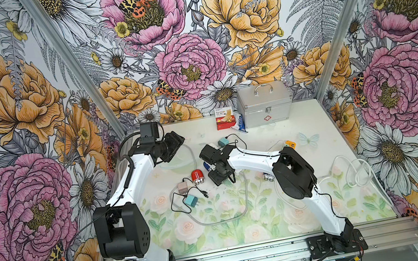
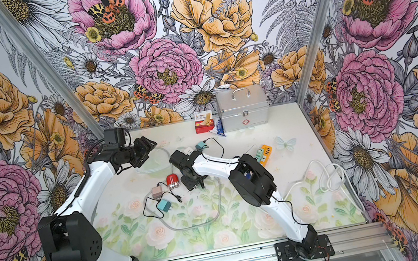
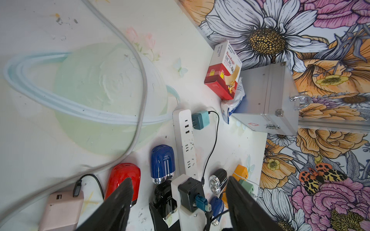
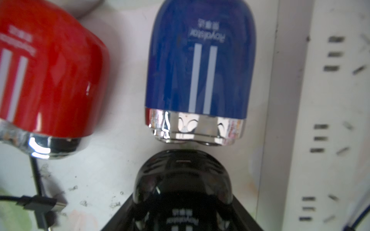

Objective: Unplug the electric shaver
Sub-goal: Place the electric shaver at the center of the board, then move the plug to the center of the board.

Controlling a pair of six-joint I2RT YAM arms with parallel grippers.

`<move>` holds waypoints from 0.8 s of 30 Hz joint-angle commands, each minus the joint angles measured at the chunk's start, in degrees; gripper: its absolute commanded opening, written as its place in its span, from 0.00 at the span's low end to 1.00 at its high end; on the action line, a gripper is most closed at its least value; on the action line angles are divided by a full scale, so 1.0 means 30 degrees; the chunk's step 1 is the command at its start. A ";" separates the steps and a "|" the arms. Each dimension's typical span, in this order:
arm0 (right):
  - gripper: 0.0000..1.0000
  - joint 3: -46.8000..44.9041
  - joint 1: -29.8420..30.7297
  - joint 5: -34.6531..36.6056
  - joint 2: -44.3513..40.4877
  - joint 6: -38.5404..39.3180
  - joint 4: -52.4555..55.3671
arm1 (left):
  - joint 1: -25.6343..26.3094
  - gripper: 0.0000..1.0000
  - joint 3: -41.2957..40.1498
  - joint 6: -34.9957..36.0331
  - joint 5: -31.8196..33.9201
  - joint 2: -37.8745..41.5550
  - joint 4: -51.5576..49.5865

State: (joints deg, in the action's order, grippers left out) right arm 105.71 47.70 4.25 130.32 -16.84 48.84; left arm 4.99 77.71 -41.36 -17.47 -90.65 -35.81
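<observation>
The black shaver (image 4: pixel 182 176) lies on the counter (image 4: pixel 120 170) beside the power strip (image 4: pixel 330 120), between the right gripper (image 4: pixel 182 198) jaws; clamped or not, I cannot tell. Left gripper (image 3: pixel 179 179) jaws are wide, empty. A pull could knock the near blue shaver (image 4: pixel 200 70)

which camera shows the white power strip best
The left wrist view: the white power strip lies there in most of its length, sockets plain. The right wrist view shows only a blurred stretch of it; in both top views the right arm hides all but its far end.
</observation>
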 commanded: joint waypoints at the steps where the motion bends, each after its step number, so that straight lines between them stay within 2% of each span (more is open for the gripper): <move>1: 0.67 0.0445 -0.0152 -0.0302 -0.2207 0.0683 -0.0313 | -0.0200 0.74 0.1376 0.0604 0.0207 -0.0548 -0.0211; 5: 0.70 0.0885 -0.0365 -0.1596 -0.2976 0.1616 -0.0284 | -0.0207 0.74 0.2920 0.0822 -0.0092 -0.1677 -0.0581; 8: 0.70 0.1402 -0.0666 -0.1682 -0.3242 0.1663 -0.0340 | -0.0281 0.74 0.4125 0.0954 -0.0301 -0.2658 -0.0878; 10: 0.69 0.2241 -0.1577 -0.1190 -0.2932 0.1487 -0.0375 | -0.0296 0.74 0.4841 0.0956 -0.0399 -0.3300 -0.0923; 18: 0.71 0.8062 -0.4350 -0.1104 0.1413 0.0695 -0.0282 | -0.0558 0.74 0.7522 0.0927 -0.1142 -0.6100 -0.1071; 24: 0.75 0.9726 -0.5300 -0.0979 0.3330 0.0664 -0.0284 | -0.1042 0.74 0.8529 0.0927 -0.1648 -0.7363 -0.1070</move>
State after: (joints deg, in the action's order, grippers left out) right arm 132.33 31.55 1.04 138.08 -14.06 47.40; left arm 2.92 101.01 -40.03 -20.29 -111.79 -38.74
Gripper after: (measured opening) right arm 0.751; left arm 0.740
